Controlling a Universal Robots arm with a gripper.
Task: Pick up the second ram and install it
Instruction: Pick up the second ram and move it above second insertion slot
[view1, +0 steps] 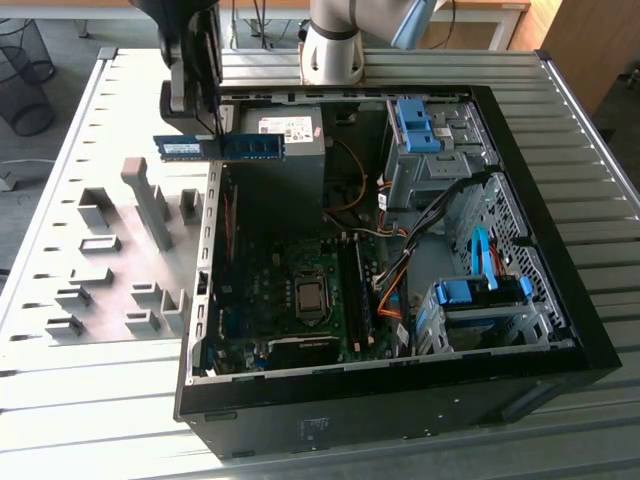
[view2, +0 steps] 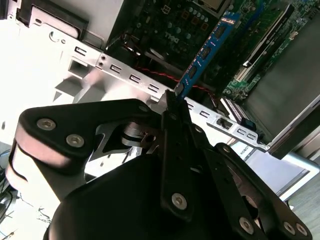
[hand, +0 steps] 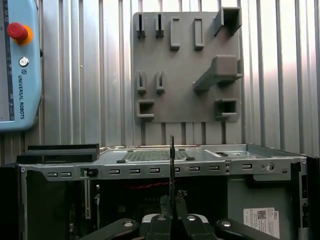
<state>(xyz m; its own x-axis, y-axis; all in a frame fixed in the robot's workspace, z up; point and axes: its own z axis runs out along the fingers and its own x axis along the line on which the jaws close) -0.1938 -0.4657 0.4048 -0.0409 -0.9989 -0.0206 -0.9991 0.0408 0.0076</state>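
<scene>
The gripper (view1: 213, 135), jaws pinching the second ram (view1: 255, 147) near mid-length, holds it level above the computer case's (view1: 400, 420) rim; any twist in that thin grip could misalign it with its slot.

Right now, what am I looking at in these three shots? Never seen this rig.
It's one robot arm with a gripper for a hand. The exterior view looks down on a metal table with an open computer case lying on it and a grey holder plate beside it. Both wrist views ride on the arm, looking past the gripper. The gripper is shut on a blue memory stick, held in the air over the case's side wall, not yet in the board.
</scene>
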